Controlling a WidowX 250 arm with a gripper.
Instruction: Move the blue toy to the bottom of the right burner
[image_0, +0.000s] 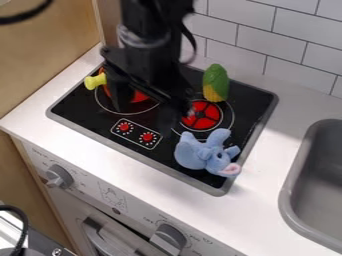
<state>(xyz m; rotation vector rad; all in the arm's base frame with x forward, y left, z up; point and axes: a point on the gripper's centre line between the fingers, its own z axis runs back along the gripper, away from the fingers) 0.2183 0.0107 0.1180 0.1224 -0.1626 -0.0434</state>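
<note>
From where I stand, the blue toy (195, 154), a plush elephant, is at the near side of the right burner (202, 116), its pink-tipped end reaching the edge of the black stove top (252, 97). That looks like the very spot asked for, so I'd call the job done or nearly so. The gripper (148, 105) hangs between the two burners, its fingers apart and, as best I can make out, nothing between them; held off to the side like that, it leaves the toy resting on its own. Any nudge toward the front might tip that end onto the pale worktop (270, 165).

A green and yellow corn toy (216, 84) sits at the burner's far edge, in the way only if the arm swings back there. Beyond the gripper, a yellow handle (95, 81) sticks out by the left burner (139, 96), easily knocked.
</note>
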